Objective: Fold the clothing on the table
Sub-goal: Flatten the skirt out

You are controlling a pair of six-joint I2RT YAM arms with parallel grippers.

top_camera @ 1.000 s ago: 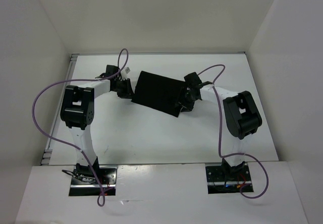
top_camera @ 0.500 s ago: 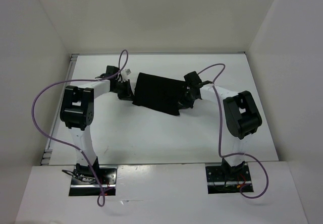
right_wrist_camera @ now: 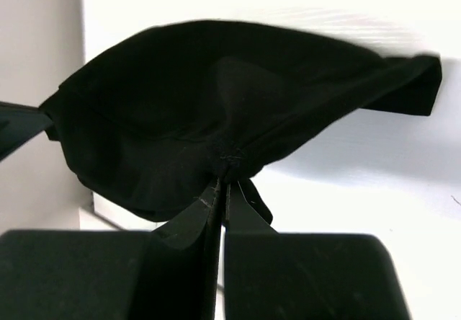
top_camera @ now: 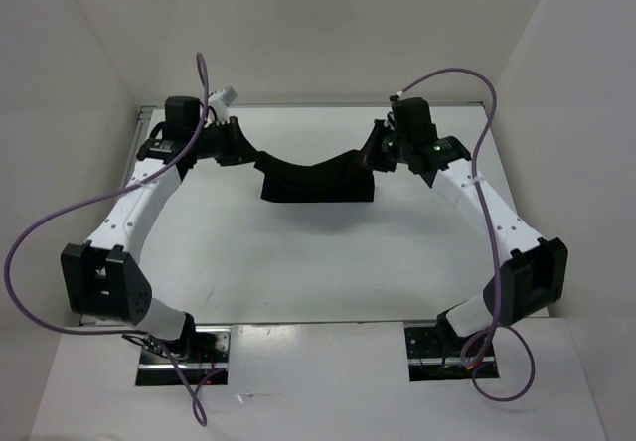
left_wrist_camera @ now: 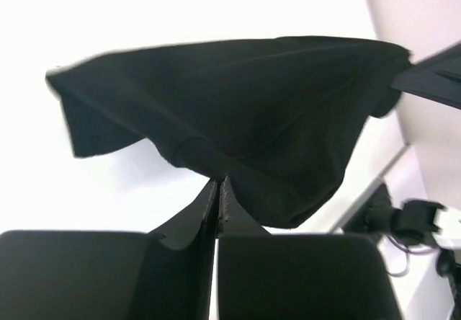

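Note:
The clothing (top_camera: 316,177) is a plain black floppy garment, lifted at both ends and sagging in the middle over the far part of the white table (top_camera: 298,262). My left gripper (top_camera: 243,153) is shut on its left edge. In the left wrist view the closed tips (left_wrist_camera: 217,184) pinch the clothing (left_wrist_camera: 238,111) at a fold. My right gripper (top_camera: 376,155) is shut on the right edge. The right wrist view shows its closed tips (right_wrist_camera: 222,183) biting a bunched corner of the clothing (right_wrist_camera: 216,96). The lower hem of the garment hangs toward the table.
White walls (top_camera: 298,24) enclose the table on three sides, close behind both wrists. Purple cables (top_camera: 40,242) loop off each arm. The arm bases (top_camera: 184,347) sit at the near edge. The table's metal rim (top_camera: 308,106) runs along the back.
Both grippers closed on the garment's ends and rose toward the back of the table, stretching out their arms. The garment went from lying flat and slanted to hanging between them.

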